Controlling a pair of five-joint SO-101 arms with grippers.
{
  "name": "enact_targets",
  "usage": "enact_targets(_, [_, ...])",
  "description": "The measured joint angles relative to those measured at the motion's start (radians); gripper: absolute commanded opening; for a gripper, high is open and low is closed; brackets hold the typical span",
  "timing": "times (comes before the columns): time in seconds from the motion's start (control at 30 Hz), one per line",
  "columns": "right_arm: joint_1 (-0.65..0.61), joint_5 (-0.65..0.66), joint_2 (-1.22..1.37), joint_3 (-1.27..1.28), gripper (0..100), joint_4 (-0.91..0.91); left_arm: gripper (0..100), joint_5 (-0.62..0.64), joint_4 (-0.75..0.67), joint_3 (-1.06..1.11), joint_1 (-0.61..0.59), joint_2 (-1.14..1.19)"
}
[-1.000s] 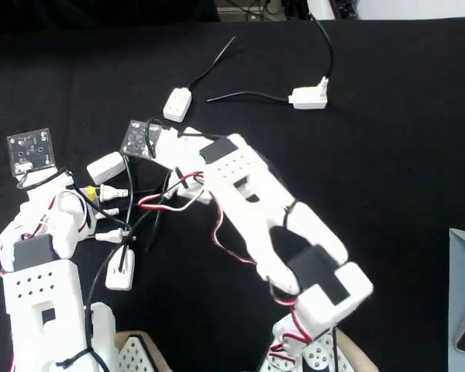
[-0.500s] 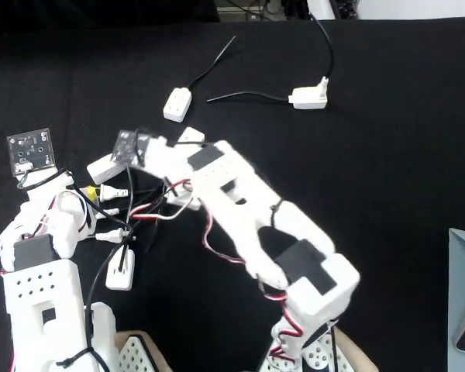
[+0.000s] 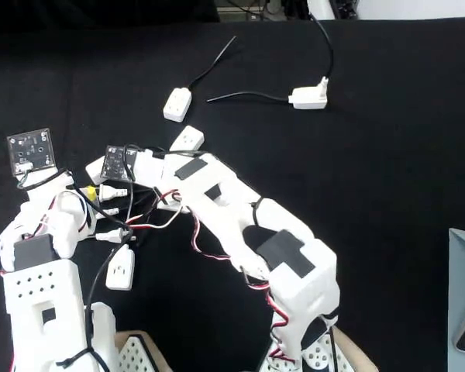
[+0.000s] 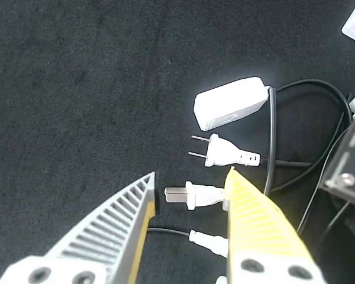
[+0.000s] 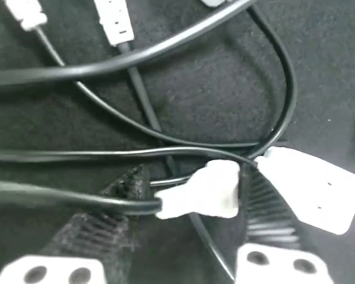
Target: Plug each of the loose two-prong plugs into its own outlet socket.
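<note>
**Left of the tabletop (image 3: 387, 201):** the left end effector (image 4: 191, 174) is released. Between its jaws a white two-prong plug (image 4: 192, 195) lies flat, its cord end cut off behind the yellow jaw. A second plug (image 4: 225, 156) with thin prongs lies just beyond, near a white outlet socket (image 4: 231, 103).

**Centre:** black cables (image 5: 165, 41) cross the cluster and hide parts of it. The right end effector (image 5: 195, 177) brackets a blurred third plug (image 5: 204, 190) beside another socket (image 5: 310, 186). Whether it grips cannot be told.

**Right:** a white adapter (image 3: 308, 97) lies well apart.
</note>
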Motion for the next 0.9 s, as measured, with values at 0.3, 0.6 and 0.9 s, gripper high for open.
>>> enact_targets(0.3, [0.028,0.000,-0.029,-0.002,1.2,0.023,19,0.000,0.000,0.000,0.000,0.000])
enact_targets(0.6, [0.123,0.000,-0.213,-0.002,1.2,0.315,19,0.000,0.000,0.000,0.000,0.000])
enact_targets(0.9, [0.282,0.000,-0.273,-0.002,1.3,0.741,19,0.000,0.000,0.000,0.000,0.000])
